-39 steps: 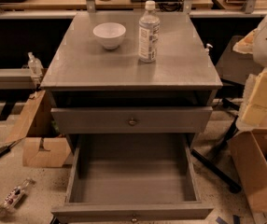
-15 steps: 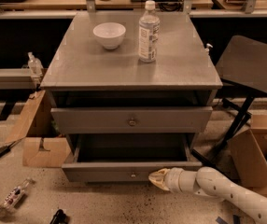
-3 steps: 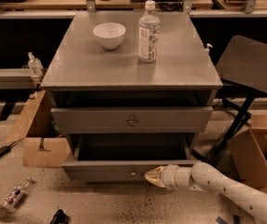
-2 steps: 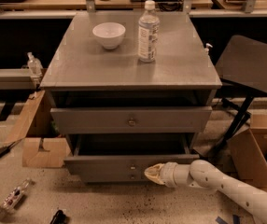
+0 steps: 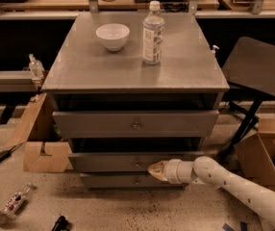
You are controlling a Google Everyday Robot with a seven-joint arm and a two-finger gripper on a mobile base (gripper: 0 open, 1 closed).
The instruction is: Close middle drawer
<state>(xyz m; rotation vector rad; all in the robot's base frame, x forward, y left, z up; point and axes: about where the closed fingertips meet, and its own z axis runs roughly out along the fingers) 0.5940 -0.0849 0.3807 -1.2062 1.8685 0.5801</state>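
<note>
The grey cabinet (image 5: 137, 69) has three drawers. The middle drawer (image 5: 104, 161) shows its flat grey front with a small brass knob (image 5: 137, 165); it stands out only a little, just ahead of the lowest drawer (image 5: 113, 180). My gripper (image 5: 154, 169), a tan pointed tip on a white arm coming from the lower right, is shut and presses against the middle drawer's front just right of the knob. The uppermost drawer (image 5: 94, 124) also stands slightly out.
A white bowl (image 5: 112, 35) and a water bottle (image 5: 153, 32) stand on the cabinet top. Cardboard boxes sit at the left (image 5: 36, 146) and right (image 5: 265, 160). A black folding stand (image 5: 260, 71) is at the right. Small litter (image 5: 15, 202) lies on the floor.
The middle drawer has slid inward, from wide open to nearly in, with my gripper following its front toward the cabinet.
</note>
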